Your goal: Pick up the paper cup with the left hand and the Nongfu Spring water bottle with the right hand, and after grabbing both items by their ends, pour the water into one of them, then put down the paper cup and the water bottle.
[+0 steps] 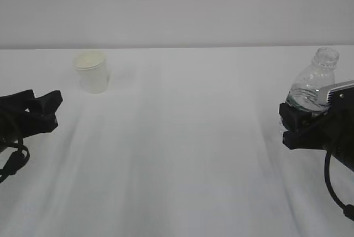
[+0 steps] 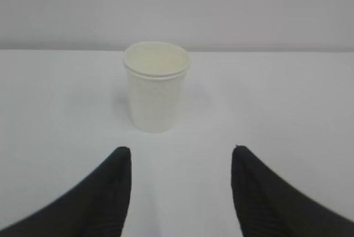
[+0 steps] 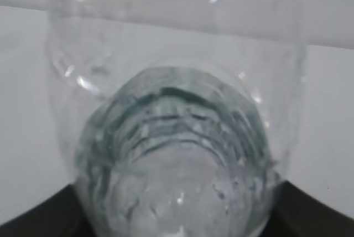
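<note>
Two fingers of my left hand (image 2: 181,192) stand apart, paper cup (image 2: 156,86) upright just ahead: light, crushable, so grip low. My right hand (image 1: 301,129) clamps the slippery water bottle (image 1: 313,84).

My table (image 1: 182,154) lies under a white cloth, faintly creased in long soft folds running toward the far edge. Behind it stands a plain pale grey wall (image 1: 177,4), meeting the tabletop in a straight horizontal line. The light is even and diffuse, casting weak shadows.
</note>
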